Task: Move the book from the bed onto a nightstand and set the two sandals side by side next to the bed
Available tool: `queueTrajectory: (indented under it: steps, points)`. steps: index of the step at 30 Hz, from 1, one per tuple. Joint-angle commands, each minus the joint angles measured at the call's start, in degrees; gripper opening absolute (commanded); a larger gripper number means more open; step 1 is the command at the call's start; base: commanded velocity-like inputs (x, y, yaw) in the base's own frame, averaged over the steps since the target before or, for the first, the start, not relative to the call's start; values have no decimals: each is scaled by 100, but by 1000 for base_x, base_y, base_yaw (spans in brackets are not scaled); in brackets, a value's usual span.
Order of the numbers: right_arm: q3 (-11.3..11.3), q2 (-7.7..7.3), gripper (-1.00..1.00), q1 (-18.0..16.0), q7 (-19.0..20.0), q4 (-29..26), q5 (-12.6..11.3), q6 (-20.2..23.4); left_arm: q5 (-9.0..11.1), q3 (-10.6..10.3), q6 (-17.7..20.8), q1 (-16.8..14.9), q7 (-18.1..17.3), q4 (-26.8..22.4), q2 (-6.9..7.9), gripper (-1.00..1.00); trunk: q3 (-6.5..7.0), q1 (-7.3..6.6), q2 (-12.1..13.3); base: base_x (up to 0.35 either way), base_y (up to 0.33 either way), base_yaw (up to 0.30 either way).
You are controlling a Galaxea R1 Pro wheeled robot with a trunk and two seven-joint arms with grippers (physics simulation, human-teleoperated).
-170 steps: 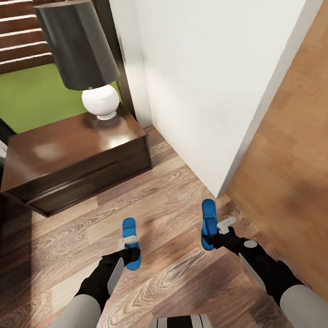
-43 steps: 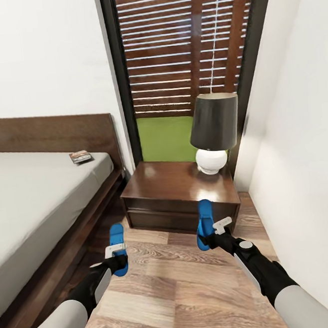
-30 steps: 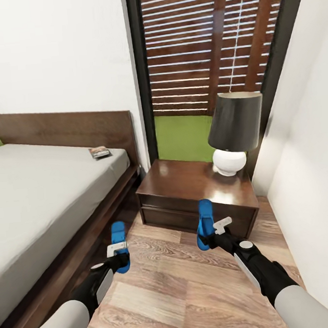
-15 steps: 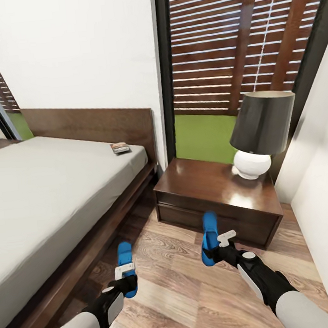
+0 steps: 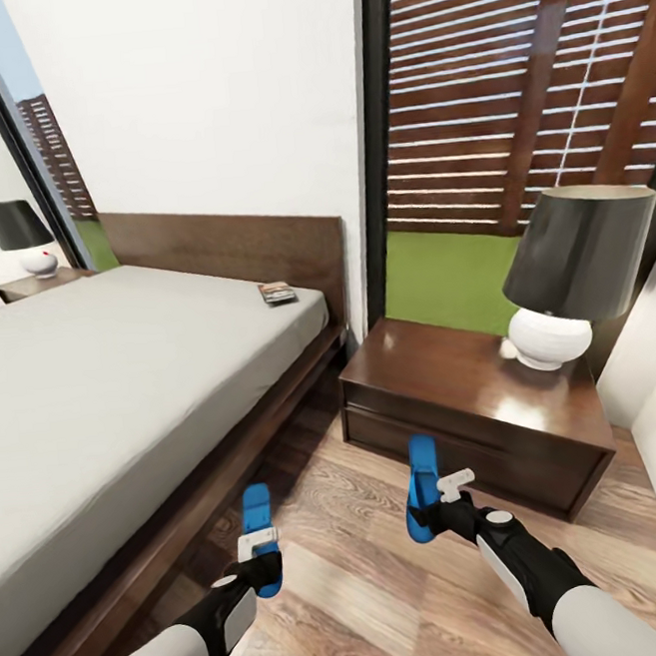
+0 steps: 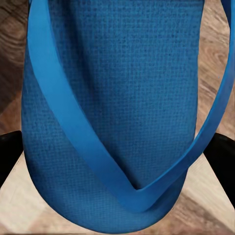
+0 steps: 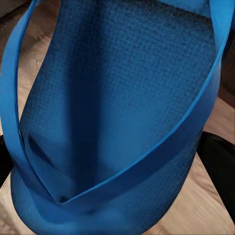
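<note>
The view has swung round toward the bed (image 5: 123,388): a moment back the near nightstand (image 5: 465,395) sat almost dead ahead, and now more of the mattress shows, with a second nightstand (image 5: 33,284) past its far side. That is the camera turning, not the furniture. Both arms have stayed as they were, each carrying a sandal low over the floor (image 5: 365,605).

The left gripper (image 5: 257,547) is clamped on the left sandal (image 5: 259,535), close by the bed's side rail; the right gripper (image 5: 446,492) grips the right sandal (image 5: 421,488), just before the near nightstand's front edge. They hang well apart, so I'd say the pairing is yet to come (this strip of floor by the bed looks the likely spot).

Each sandal is bright blue, flat, with a woven-textured sole and a V strap. The book (image 5: 278,293) lies untouched at the mattress's head corner nearest that nightstand.
</note>
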Motion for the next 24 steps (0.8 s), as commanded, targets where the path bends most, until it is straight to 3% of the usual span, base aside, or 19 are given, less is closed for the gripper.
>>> queueTrajectory:
  steps: [1, 14, 24]
  points:
    - [2, 3, -100, 0, -1, 2, 1, 1, -1, 1, -1, 1, 5, 2, 1, -100, 5, 0, 0, -7, -53, 216]
    - [17, 7, -100, 0, 18, 19, -3, -49, 15, -7, 13, 0, 30, 0, 8, -100, 48, 0, 0, -79, -244, 234]
    - [9, 7, -100, 0, 27, 18, -3, -50, 3, -7, 14, -1, 21, 8, 25, -100, 69, 0, 0, -8, -33, 240]
